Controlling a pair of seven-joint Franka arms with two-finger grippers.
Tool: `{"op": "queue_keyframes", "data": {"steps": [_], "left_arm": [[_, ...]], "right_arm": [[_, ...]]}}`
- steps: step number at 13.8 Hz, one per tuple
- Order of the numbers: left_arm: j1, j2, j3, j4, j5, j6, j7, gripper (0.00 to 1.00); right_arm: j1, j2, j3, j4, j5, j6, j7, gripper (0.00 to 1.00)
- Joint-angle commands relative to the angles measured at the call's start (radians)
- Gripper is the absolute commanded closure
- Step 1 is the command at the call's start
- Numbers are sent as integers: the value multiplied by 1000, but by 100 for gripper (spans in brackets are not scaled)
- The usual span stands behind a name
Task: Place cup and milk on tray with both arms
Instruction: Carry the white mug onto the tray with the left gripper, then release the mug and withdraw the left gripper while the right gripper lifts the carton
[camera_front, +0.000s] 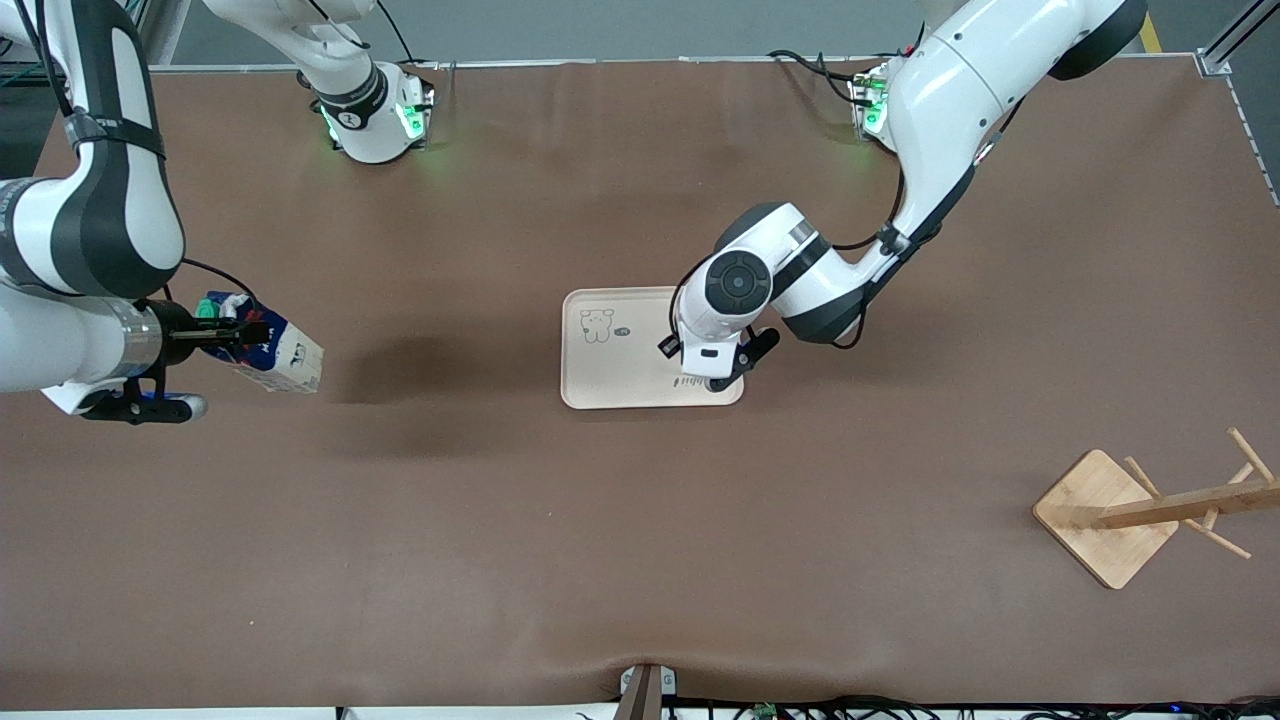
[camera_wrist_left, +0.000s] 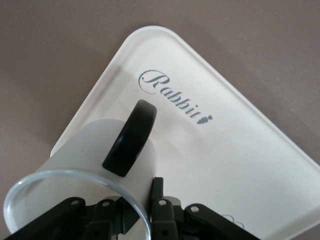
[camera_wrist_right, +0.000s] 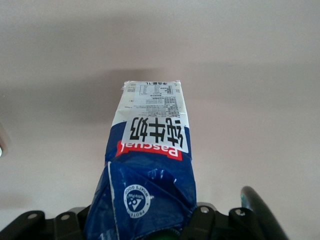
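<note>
The cream tray (camera_front: 620, 370) lies mid-table; its "Rabbit" script shows in the left wrist view (camera_wrist_left: 240, 150). My left gripper (camera_front: 712, 378) is over the tray's corner nearer the front camera, toward the left arm's end. It (camera_wrist_left: 135, 205) is shut on the white cup's (camera_wrist_left: 95, 145) rim, beside the black handle (camera_wrist_left: 131, 137), one finger inside and one outside. The arm hides the cup in the front view. My right gripper (camera_front: 235, 335) is shut on the milk (camera_front: 285, 355) at its blue top and holds it tilted above the table at the right arm's end. The milk also shows in the right wrist view (camera_wrist_right: 152, 145), held by that gripper (camera_wrist_right: 145, 227).
A bamboo rack (camera_front: 1105, 515) with a square base and pegs stands near the left arm's end, nearer the front camera than the tray. Bare brown table lies between the milk and the tray.
</note>
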Motion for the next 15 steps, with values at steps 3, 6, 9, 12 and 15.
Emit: {"op": "queue_keyframes", "data": {"steps": [3, 6, 9, 12, 15], "left_arm": [[-5, 32, 24, 4, 29, 54, -23, 100], [-7, 36, 35, 15, 28, 56, -45, 46], [1, 2, 35, 35, 31, 52, -61, 0], [26, -87, 41, 88, 31, 2, -49, 0], [111, -173, 35, 176, 26, -145, 63, 0]], "right_arm": [[-8, 15, -1, 30, -19, -22, 8, 100], [-8, 15, -1, 30, -19, -21, 8, 100], [-8, 20, 1, 30, -18, -21, 8, 100], [-12, 20, 1, 30, -18, -22, 7, 100], [-17, 18, -1, 33, -18, -22, 5, 100]]}}
